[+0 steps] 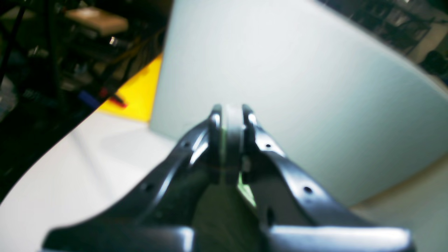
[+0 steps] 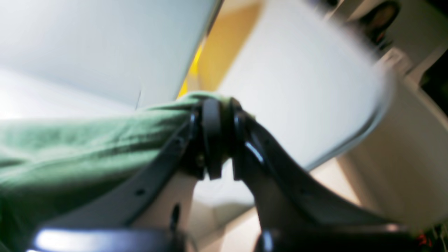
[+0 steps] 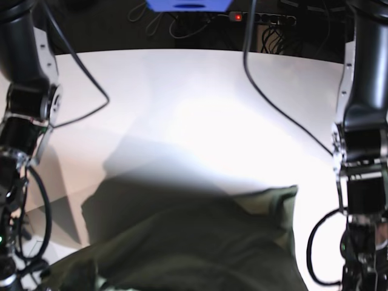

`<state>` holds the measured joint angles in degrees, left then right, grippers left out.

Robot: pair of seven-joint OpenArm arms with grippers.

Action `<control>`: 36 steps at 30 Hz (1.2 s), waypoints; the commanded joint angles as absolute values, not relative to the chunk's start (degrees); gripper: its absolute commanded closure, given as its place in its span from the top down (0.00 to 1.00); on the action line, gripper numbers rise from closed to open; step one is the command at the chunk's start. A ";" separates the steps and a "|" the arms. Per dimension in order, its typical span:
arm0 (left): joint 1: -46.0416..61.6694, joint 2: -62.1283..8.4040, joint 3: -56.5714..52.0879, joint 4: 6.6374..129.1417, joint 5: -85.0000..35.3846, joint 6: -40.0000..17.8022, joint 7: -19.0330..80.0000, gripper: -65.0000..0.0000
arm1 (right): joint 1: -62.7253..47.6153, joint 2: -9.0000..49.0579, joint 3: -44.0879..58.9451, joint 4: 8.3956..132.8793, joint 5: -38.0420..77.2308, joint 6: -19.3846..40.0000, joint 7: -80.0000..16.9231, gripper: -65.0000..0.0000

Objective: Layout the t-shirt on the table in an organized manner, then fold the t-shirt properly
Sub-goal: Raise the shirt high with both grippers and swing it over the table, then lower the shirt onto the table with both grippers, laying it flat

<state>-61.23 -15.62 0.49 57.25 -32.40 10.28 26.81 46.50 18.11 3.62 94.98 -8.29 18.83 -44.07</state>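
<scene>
Olive-green cloth, one t-shirt (image 3: 200,242), fills the lower middle of the base view, lifted and spread toward the camera, with one corner standing up at the middle right of the frame and a grey shadow on the surface behind it. Two dark arms frame that view, one down each side edge. Each carries one claw.

The left claw (image 1: 231,120), seen from its wrist camera, has its jaws pressed together on a thin band of pale material; a dark olive fold lies between the claw's arms in the lower middle of that frame, so it is clamped on the t-shirt. The right claw (image 2: 217,115) is likewise closed on a bunched edge of the shirt, and green fabric stretches from it to the left edge of its blurred frame.

One white tabletop (image 3: 200,97) with a curved far edge fills most of the base view. One black cable runs across its upper right part, another loops at the upper left. Beyond the far edge the room is dark, with tangled wires, a blue object and a small red light. A yellow patch (image 1: 141,94) shows at the left of the left wrist view.
</scene>
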 commanded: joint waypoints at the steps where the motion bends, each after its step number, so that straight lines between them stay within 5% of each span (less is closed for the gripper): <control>1: -64.40 -15.78 0.40 58.15 -32.04 9.89 25.36 0.00 | 49.27 18.95 3.74 95.78 -8.48 18.59 -42.77 0.00; 11: -59.82 -19.21 0.04 63.08 -32.84 9.89 25.80 0.00 | 43.91 19.03 4.35 100.70 -8.48 18.59 -42.86 0.00; 22: -33.71 -26.42 -0.66 80.40 -37.76 9.98 26.07 0.00 | 16.48 11.30 10.33 107.65 -8.31 18.68 -40.40 0.00; 28: -17.89 -27.21 -11.65 88.66 -37.93 9.98 27.12 0.00 | 6.37 9.98 10.86 108.18 -8.31 18.68 -36.97 0.00; 36: -12.88 -26.86 -18.24 93.93 -37.93 9.98 32.57 0.00 | 2.33 9.80 10.33 111.25 -8.22 21.23 -34.51 0.00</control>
<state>-11.33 -25.82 -17.80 92.95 -37.82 10.11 33.76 0.80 9.30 10.20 110.04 -8.40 21.15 -36.60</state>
